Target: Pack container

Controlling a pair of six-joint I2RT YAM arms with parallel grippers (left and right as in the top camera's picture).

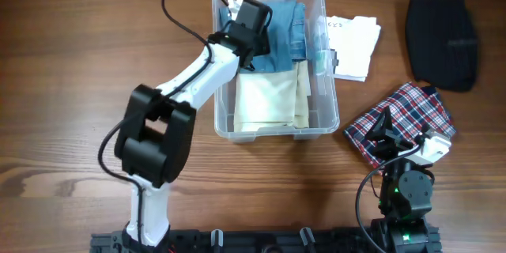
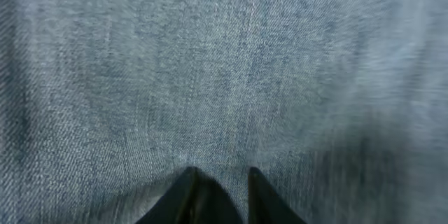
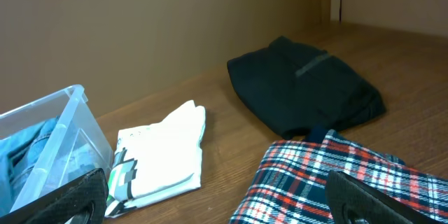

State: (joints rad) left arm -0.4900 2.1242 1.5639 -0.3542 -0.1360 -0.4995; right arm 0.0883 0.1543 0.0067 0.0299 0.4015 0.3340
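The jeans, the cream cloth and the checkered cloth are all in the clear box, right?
Not all. The checkered cloth lies on the table outside the clear box, as the overhead view shows. The jeans and the cream cloth are inside.

A brown wooden table (image 1: 55, 39) meets a plain tan wall (image 3: 140, 21).

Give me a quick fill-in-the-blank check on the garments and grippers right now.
The left gripper points down at the ____ inside the container.
The white garment lies between the container and the ____.
The right gripper, jaws open, is over the ____.
Missing: denim garment; black garment; plaid garment.
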